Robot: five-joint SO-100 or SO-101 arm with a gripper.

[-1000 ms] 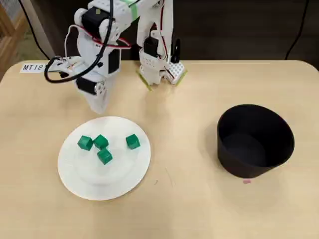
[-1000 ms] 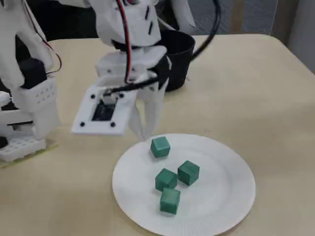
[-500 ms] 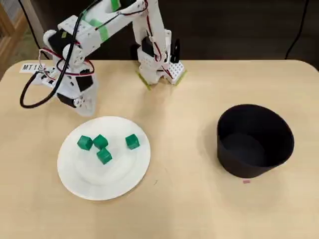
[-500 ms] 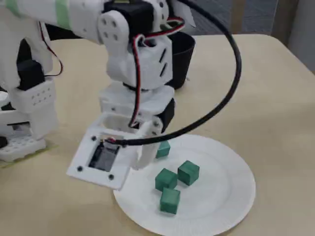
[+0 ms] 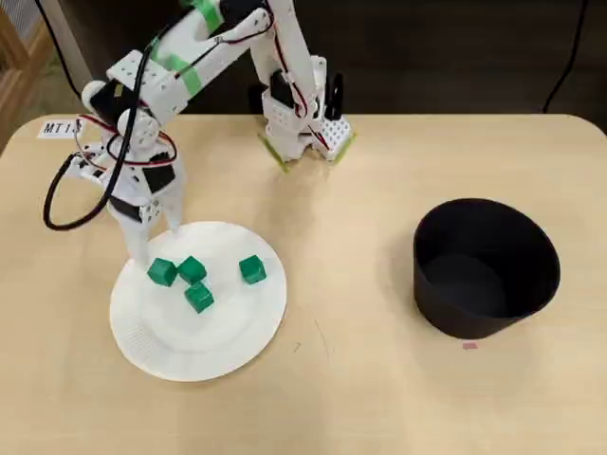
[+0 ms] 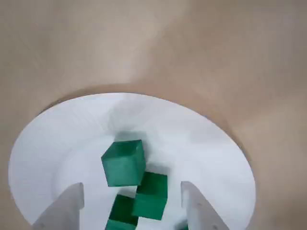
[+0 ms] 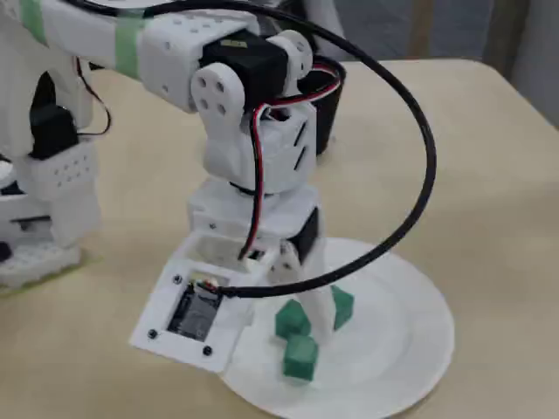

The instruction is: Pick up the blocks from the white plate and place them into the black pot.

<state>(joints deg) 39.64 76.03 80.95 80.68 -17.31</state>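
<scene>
claw (image 6: pixel 129 206): released, fingers spread, tips low over plate's upper-left edge in overhead view; grasping nothing
blocks: 4 green cubes, all on white plate (image 5: pixel 228 332)
block cluster: 3 close together at plate's upper left in overhead view (image 5: pixel 161 273) (image 5: pixel 193 269) (image 5: pixel 199 299)
lone block (image 5: pixel 251 270): just right of cluster
wrist view: nearest block (image 6: pixel 123 162) sits between the 2 fingers, ahead of tips
black pot (image 5: pixel 486 267): upright on desk (image 5: pixel 360 379), well apart to the right in overhead view; no block visible inside
</scene>
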